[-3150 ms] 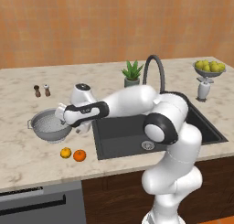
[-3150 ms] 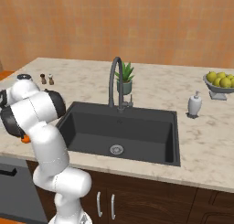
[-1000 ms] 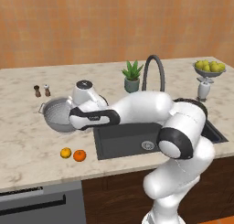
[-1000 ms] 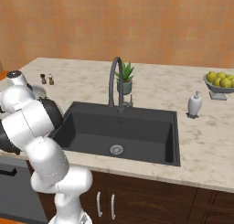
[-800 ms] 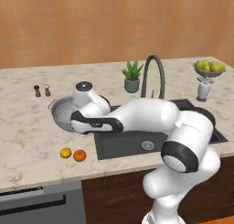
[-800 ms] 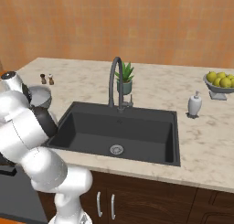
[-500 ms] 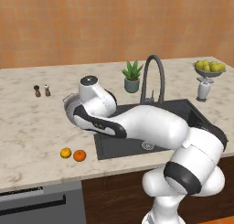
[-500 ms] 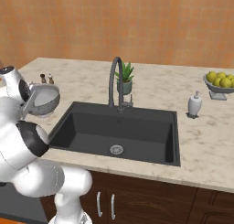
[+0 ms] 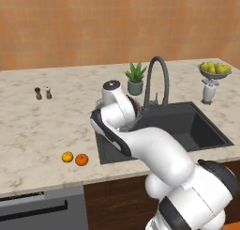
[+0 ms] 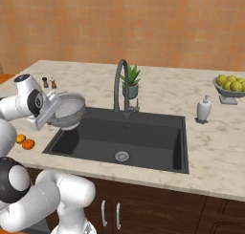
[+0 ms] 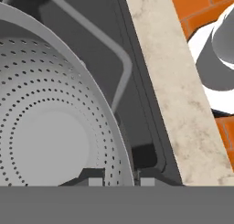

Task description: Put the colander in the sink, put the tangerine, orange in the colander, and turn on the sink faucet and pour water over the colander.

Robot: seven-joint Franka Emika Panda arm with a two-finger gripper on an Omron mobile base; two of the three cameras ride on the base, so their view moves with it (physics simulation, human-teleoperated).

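Note:
The colander (image 10: 68,111), a grey pierced metal bowl, hangs tilted above the left edge of the sink (image 10: 143,135). My gripper (image 10: 55,109) is shut on its rim. In the hand view the colander (image 11: 45,136) takes up the left side, and its rim runs between my gripper's (image 11: 121,182) tips, with the sink's dark wall (image 11: 144,104) behind. The tangerine and the orange lie side by side on the counter left of the sink, one paler (image 9: 67,157), one deeper orange (image 9: 81,159); I cannot tell which is which. The sink faucet (image 10: 119,82) stands behind the basin with no water running.
A potted plant (image 10: 130,83) stands by the faucet. A soap dispenser (image 10: 204,109) and a footed bowl of yellow-green fruit (image 10: 231,87) sit right of the sink. Two small shakers (image 9: 42,93) stand at the back left. Brick floor lies beyond the counter's front edge.
My arm has swung right, carrying the colander from the counter left of the sink to above the sink's left edge. The two fruits have stayed in place.

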